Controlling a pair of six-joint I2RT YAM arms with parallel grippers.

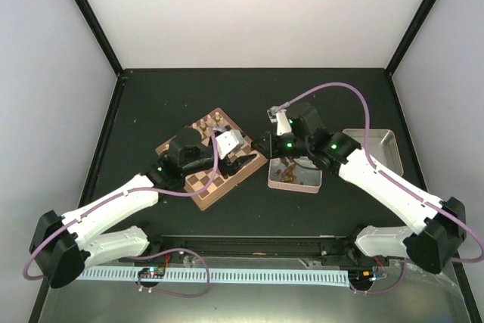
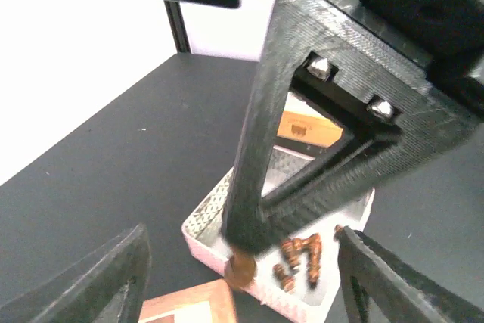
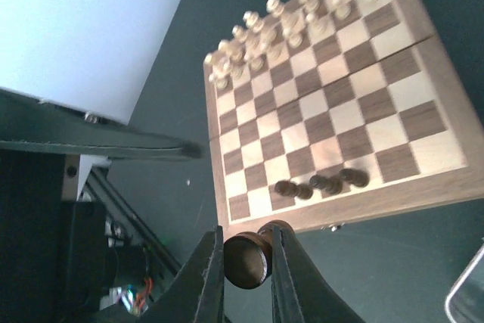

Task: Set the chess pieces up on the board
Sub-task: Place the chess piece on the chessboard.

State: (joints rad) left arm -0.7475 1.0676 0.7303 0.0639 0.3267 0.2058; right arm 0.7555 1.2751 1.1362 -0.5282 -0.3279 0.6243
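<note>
Step in hand, as I judge it: handing one dark piece from the right gripper to the left. The right gripper has its fingers closed on a dark chess piece. It is seen end-on as a round disc, so its type cannot be told. The held piece hangs just off the rim of the board, on the side where three dark pieces already stand in a row on the outermost rank. The cream pieces fill the two ranks on the opposite side of the board. The remaining dark pieces lie in the tray, just beside the board on the right gripper's side; the tin sits beyond the tray, well away from the board. The left gripper hovers over the board's tray-side edge with its fingers spread and nothing between them, very close to the right fingers. To do this well, hold the piece between the left gripper's open fingers so that it can take it. Release only once the left fingers have closed on it. The risk is contact with the left arm, so bring the left gripper in gently to take the piece.
</note>
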